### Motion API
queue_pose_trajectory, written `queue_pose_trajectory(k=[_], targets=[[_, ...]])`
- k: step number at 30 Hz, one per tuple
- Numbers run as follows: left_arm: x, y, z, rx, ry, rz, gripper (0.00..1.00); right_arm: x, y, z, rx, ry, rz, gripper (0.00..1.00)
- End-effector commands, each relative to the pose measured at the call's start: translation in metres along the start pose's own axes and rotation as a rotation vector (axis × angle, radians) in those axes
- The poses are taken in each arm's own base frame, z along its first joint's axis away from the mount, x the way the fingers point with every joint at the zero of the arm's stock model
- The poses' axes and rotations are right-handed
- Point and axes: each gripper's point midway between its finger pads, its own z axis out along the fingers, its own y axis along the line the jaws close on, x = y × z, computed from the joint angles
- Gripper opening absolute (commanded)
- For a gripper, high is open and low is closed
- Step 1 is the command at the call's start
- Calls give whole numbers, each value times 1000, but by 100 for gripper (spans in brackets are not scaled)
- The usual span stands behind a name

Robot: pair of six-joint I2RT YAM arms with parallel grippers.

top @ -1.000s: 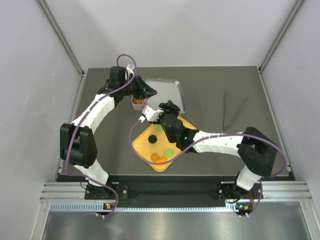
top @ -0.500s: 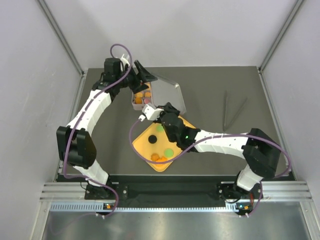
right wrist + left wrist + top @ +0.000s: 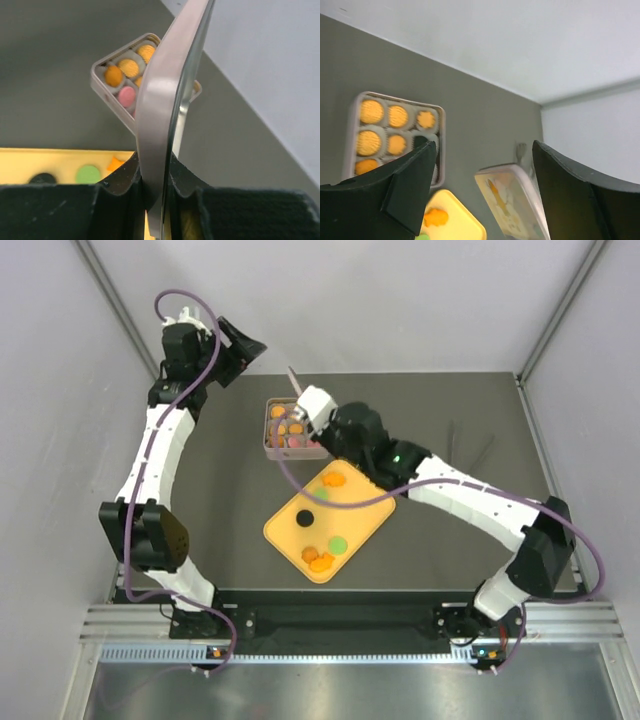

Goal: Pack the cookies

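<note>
The right gripper (image 3: 157,176) pinches the lower edge of a grey metal lid (image 3: 165,95) between its two black fingers (image 3: 121,182), and the lid stands upright and edge-on up the middle of the view. Behind it, near the edge of the table (image 3: 50,75) that meets the pale wall (image 3: 270,60), a grey tin (image 3: 100,79) holds orange cookies (image 3: 129,65) and a pink cookie (image 3: 126,95) in paper cups, partly hidden by the lid. Nearer, at lower left, a yellow tray (image 3: 50,157) carries a black cookie (image 3: 42,178), a green cookie (image 3: 89,174) and an orange piece (image 3: 116,164), lying apart from one another.
</note>
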Motion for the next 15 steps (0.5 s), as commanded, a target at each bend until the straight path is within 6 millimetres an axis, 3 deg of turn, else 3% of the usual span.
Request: queue_pose_trajectory(k=[1,2,3,5,6,8,9,10,15], targets=[[-29,16,-8,-89,-121,55,82,-22,-12,14,-217,-59,296,0],[-28,19,-7,-95,-127,58,82,-25,-15,19,-270,-74,355,0],[-26,29,-4,-116,-129,59,82,-41,-26,17,-368,-130,477,0],[-22,39,-1,-126,-129,67,82,-40,-26,34,-468,-141,580,0],[-15,48,4,-132,-119,67,82,-55,-39,32,-535,-198,660,0],[-9,56,10,-129,-110,81,82,-44,-39,53,-604,-188,748,0],[-2,68,17,-145,-99,88,82,-56,-50,52,-654,-242,800,0],[2,73,20,-149,-90,90,82,-43,-46,67,-679,-221,846,0],[32,108,41,-167,-32,109,82,-28,-57,91,-831,-262,1082,0]])
